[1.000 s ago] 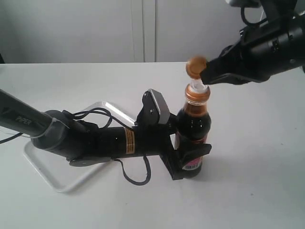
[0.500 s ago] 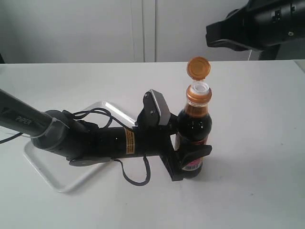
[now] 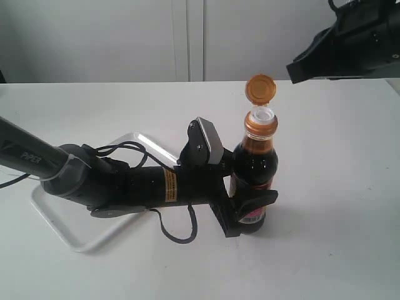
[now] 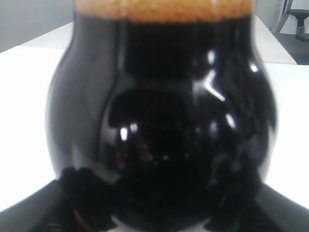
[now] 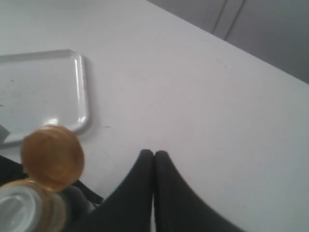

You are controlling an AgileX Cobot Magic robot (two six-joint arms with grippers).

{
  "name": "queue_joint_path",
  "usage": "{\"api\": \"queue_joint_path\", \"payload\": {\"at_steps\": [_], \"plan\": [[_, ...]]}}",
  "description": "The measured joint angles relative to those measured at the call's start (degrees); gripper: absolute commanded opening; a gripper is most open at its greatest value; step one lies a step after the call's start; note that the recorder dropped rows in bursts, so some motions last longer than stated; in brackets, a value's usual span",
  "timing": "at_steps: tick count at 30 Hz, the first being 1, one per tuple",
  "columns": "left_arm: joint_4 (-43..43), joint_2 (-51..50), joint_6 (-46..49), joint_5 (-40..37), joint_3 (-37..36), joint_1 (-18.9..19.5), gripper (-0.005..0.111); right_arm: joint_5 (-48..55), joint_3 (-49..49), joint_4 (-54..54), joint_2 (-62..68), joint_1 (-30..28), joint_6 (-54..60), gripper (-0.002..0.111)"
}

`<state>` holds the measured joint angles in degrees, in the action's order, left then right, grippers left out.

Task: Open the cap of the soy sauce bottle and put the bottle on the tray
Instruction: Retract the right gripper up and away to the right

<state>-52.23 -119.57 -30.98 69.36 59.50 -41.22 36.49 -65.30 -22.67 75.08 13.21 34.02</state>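
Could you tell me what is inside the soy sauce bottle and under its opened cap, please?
The soy sauce bottle holds dark liquid up to its neck. Under the flipped-up cap sits a white spout; its opening is not visible.

Left arm (image 3: 125, 184) lies across tray (image 3: 134, 139), blocking it; soy sauce bottle (image 3: 253, 169) upright w/ open table all round right side.

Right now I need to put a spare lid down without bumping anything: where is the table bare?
The white table is bare right of the dark glass soy sauce bottle, and behind it toward the wall. It is crowded on the left: the left gripper clamps the bottle, and its arm lies over the flat white plastic tray.
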Motion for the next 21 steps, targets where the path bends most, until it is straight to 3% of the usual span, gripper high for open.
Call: {"api": "queue_joint_path", "payload": {"at_steps": [10, 21], "plan": [[0.00, 0.13, 0.23, 0.00, 0.00, 0.00, 0.000, 3.63, 0.00, 22.67, 0.00, 0.00, -15.95, 0.000], [-2.92, 2.54, 0.11, -3.62, -0.29, -0.11, 0.000, 8.37, 0.00, 28.00, 0.00, -1.99, -22.96, 0.000]]}}
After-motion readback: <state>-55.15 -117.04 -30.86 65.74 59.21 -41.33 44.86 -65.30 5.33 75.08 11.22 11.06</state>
